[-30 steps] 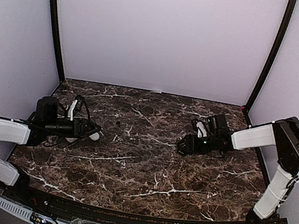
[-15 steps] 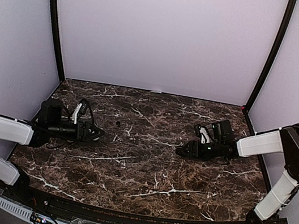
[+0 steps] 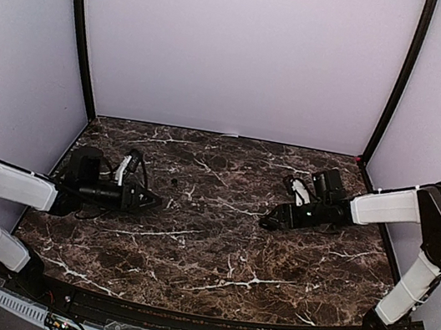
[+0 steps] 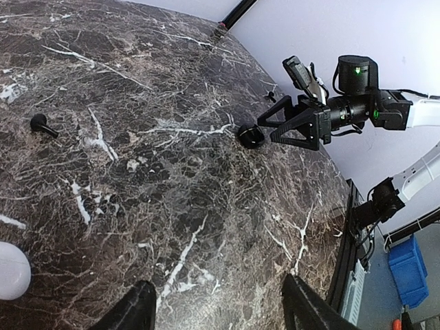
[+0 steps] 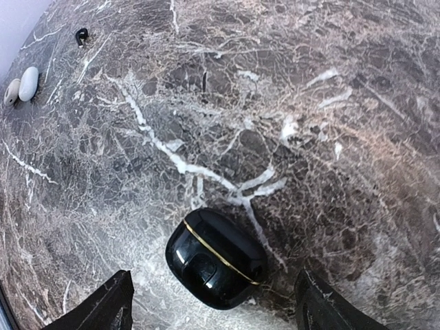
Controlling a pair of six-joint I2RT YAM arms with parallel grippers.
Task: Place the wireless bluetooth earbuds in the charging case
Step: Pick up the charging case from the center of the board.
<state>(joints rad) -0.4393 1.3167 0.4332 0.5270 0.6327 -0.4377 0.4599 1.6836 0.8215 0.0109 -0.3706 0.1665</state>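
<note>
Black case (image 5: 215, 258) free between spread right jaws, left jaws spread (empty), likely earbud (image 4: 42, 124) on open marble (image 3: 213, 257)

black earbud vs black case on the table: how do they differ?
Size: the black earbud is far smaller than the black charging case.
Shape: the earbud has a short stem; the case is a shut rounded pebble with a thin gold seam.
Place: the case lies between the open fingers of the right gripper; the earbud lies loose, well away from it.
Both are black and rest on the marble table.
</note>
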